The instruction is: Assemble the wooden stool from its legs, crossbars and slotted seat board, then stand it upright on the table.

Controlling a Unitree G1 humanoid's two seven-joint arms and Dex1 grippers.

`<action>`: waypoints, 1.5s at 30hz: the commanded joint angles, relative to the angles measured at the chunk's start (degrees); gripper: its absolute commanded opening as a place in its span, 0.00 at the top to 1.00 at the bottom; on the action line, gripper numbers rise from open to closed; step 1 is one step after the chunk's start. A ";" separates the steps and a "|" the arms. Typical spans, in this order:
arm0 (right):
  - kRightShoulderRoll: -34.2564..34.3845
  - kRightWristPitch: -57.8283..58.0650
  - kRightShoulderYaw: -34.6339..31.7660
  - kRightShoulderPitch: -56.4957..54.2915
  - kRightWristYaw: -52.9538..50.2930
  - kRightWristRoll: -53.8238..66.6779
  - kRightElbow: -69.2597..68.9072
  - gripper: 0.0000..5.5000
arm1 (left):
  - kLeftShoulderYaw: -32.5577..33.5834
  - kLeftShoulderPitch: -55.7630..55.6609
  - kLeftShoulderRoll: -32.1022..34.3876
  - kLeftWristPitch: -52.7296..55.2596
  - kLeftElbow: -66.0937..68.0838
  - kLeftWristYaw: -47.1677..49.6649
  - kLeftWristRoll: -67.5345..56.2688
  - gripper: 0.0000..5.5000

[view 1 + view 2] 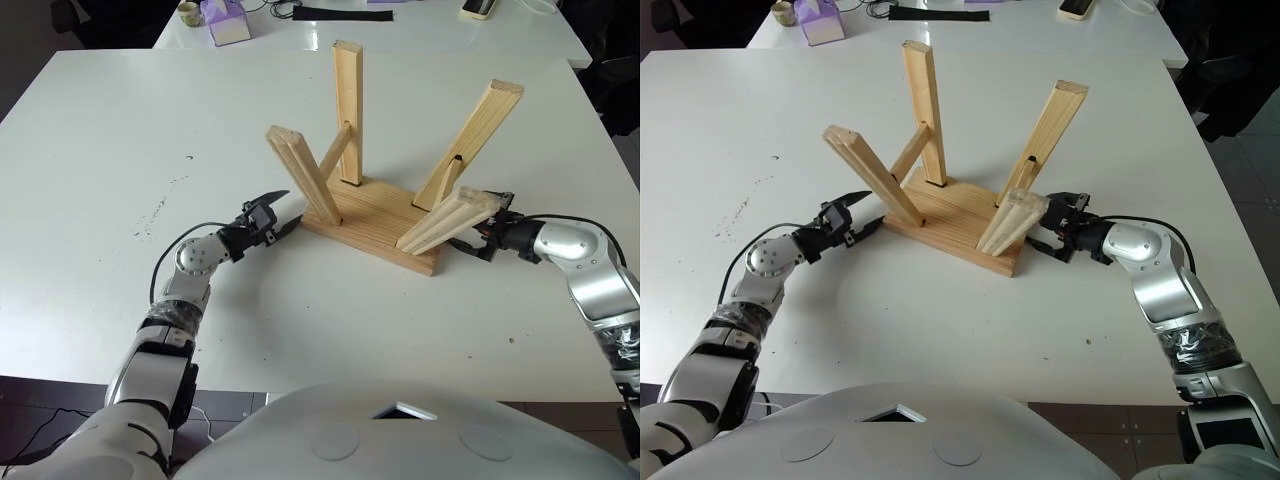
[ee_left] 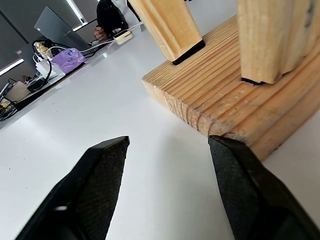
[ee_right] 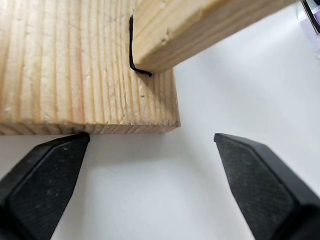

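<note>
The wooden stool lies upside down on the white table, its slotted seat board (image 1: 372, 215) flat and its legs pointing up and splaying outward. Two far legs (image 1: 349, 110) (image 1: 470, 145) and two near legs (image 1: 305, 175) (image 1: 445, 222) sit in the slots. A crossbar (image 1: 335, 155) slants between the two left legs. My left gripper (image 1: 288, 210) is open at the board's left end, and the board's corner (image 2: 200, 120) lies just past its fingertips. My right gripper (image 1: 1045, 225) is open at the board's right end, with one finger (image 3: 45, 170) right by the board's edge (image 3: 90, 127).
A second white table stands behind, carrying a purple tissue box (image 1: 228, 22), a cup (image 1: 189, 13), a black strip (image 1: 343, 13) and a phone (image 1: 478, 8). Dark specks (image 1: 160, 205) mark the table to the left. Bare table surface surrounds the stool.
</note>
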 commanded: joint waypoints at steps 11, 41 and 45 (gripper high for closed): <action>5.87 -4.31 0.17 2.56 1.04 3.65 0.83 0.16 | -1.93 15.12 6.55 13.57 -22.82 -6.28 -4.75 0.46; 1.15 1.73 -9.38 21.19 5.03 10.43 -18.41 0.16 | -0.29 12.79 11.24 10.52 -20.40 -14.39 -1.36 0.46; 2.35 3.16 -7.99 20.28 5.42 12.00 -20.68 0.16 | -2.50 12.86 9.40 15.51 -26.81 -14.70 -4.05 0.46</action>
